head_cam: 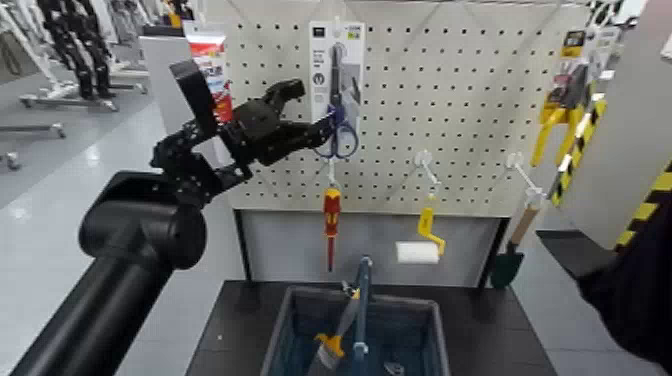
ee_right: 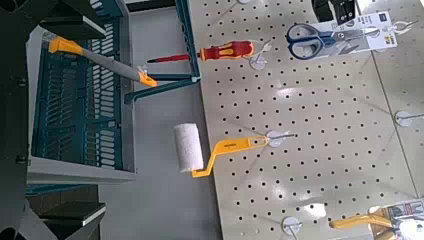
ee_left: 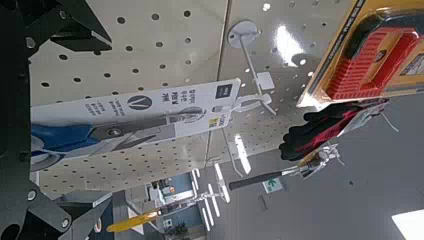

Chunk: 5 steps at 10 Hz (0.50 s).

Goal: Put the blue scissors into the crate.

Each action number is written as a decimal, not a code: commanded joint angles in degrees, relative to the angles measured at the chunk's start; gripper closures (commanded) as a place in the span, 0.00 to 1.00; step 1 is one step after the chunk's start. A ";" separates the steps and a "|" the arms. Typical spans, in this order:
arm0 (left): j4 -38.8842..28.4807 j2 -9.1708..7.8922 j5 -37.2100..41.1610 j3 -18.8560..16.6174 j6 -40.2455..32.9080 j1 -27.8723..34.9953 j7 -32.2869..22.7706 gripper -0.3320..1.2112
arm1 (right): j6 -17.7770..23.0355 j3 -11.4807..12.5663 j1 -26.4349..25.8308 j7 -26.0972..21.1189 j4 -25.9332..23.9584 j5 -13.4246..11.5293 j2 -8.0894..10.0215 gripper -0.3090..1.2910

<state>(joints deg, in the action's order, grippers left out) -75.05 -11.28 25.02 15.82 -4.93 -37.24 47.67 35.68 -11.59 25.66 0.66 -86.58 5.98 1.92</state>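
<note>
While the left gripper (head_cam: 315,108) gapes empty by the scissors (head_cam: 346,141), looks like grasp setup; next, close in and clamp. Right arm (head_cam: 640,295) idles well right of it.

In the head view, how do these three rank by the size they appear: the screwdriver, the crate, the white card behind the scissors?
Largest to smallest:
1. The crate
2. The white card
3. The screwdriver

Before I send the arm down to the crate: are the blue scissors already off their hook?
No, the blue scissors are on their card, which still hangs from the pegboard hook.
</note>
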 commanded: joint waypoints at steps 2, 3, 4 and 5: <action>1.22 0.30 -1.12 0.97 -0.08 -2.22 1.28 0.69 | 0.00 -0.18 -0.26 0.30 0.18 0.34 0.19 0.25; 0.78 0.30 -1.73 0.88 0.53 -2.22 1.11 0.91 | 0.00 -0.18 -0.26 0.30 0.18 0.43 0.19 0.25; 0.34 0.30 -2.00 0.79 0.88 -2.22 0.85 0.93 | 0.09 -0.18 -0.26 0.30 0.18 0.43 0.19 0.25; 0.07 0.30 -2.26 0.53 0.97 -2.13 0.76 0.93 | 0.09 -0.18 -0.26 0.30 0.18 0.43 0.19 0.25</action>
<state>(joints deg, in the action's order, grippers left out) -74.81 -10.98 22.89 16.49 -4.01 -39.48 48.42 35.76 -11.79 25.40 0.97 -86.40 6.42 2.13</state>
